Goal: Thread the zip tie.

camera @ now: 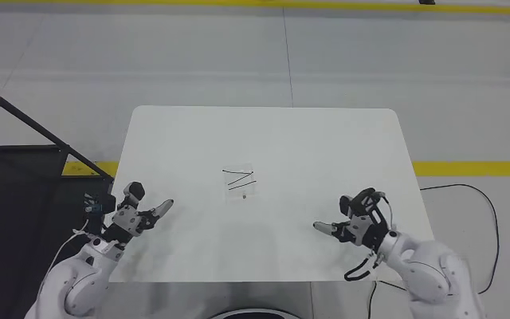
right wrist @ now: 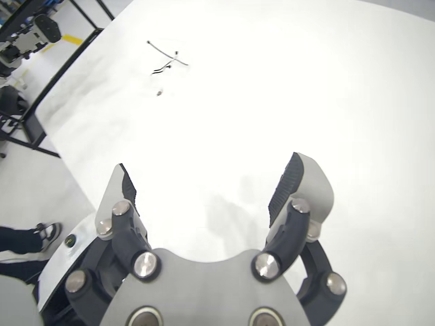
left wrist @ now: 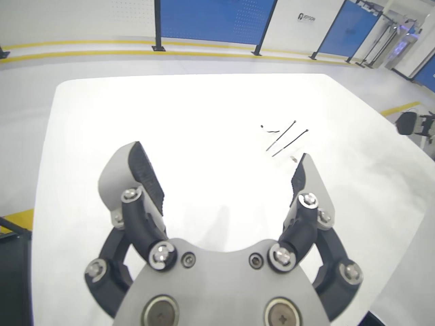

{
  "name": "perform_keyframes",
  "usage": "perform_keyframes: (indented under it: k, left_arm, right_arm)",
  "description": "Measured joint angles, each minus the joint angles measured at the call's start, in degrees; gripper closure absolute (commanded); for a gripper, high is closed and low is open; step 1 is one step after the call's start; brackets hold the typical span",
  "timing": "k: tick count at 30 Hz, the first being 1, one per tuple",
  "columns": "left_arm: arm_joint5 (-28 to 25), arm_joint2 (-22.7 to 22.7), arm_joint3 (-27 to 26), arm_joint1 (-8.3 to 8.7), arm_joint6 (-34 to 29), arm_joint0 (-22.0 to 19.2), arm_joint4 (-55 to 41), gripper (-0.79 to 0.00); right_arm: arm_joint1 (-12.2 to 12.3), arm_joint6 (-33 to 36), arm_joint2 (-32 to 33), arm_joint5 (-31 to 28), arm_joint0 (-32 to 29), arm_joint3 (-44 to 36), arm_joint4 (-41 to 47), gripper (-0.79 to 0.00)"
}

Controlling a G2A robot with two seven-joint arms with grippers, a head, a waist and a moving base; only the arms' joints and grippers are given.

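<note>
Zip ties (camera: 239,180) lie loose near the middle of the white table (camera: 343,135). There look to be three thin black strands, though whether they touch or merely cross is hard to tell. A tiny speck (camera: 244,195) just beside them is too small to identify. Nothing is grasped yet, so the job seems to be at its first step, picking up a tie. The next move calls for a fine pinch on a strand lying flat, then bringing tail to head. The left gripper (camera: 150,199) and right gripper (camera: 339,214) hover over the near corners, well apart from the ties. Each has its fingers spread wide and holds nothing.
</note>
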Motion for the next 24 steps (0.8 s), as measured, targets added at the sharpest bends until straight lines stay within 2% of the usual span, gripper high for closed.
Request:
perform_keyframes:
  k: [3,13,17,20,24]
  left_arm:
    - [0.71,-0.37,0.07,0.01,0.02,0.05,-0.09,-0.785]
    - [0.64,-0.26,0.1,0.0,-0.03,0.01,-0.18,-0.785]
    - [-2.52,-0.52,0.93,0.18,-2.64,-0.91,-4.89,-0.785]
    - [-4.3,-0.71,1.27,0.28,-3.56,-1.14,-7.17,-0.785]
    - [-7.53,-0.76,1.78,0.45,-4.79,-1.07,-9.76,-0.785]
  right_arm:
    - [0.16,4.64,-0.7,-0.57,1.42,0.11,2.68,-0.785]
    - [0.15,3.73,-0.63,-0.52,1.32,0.09,2.43,-0.785]
    - [0.15,3.48,-2.49,0.71,1.53,-0.25,1.38,-0.785]
    - [-0.04,5.66,-5.56,3.36,4.33,0.8,3.02,-0.785]
    - [-0.58,11.53,-11.59,6.61,12.42,5.01,9.63,-0.785]
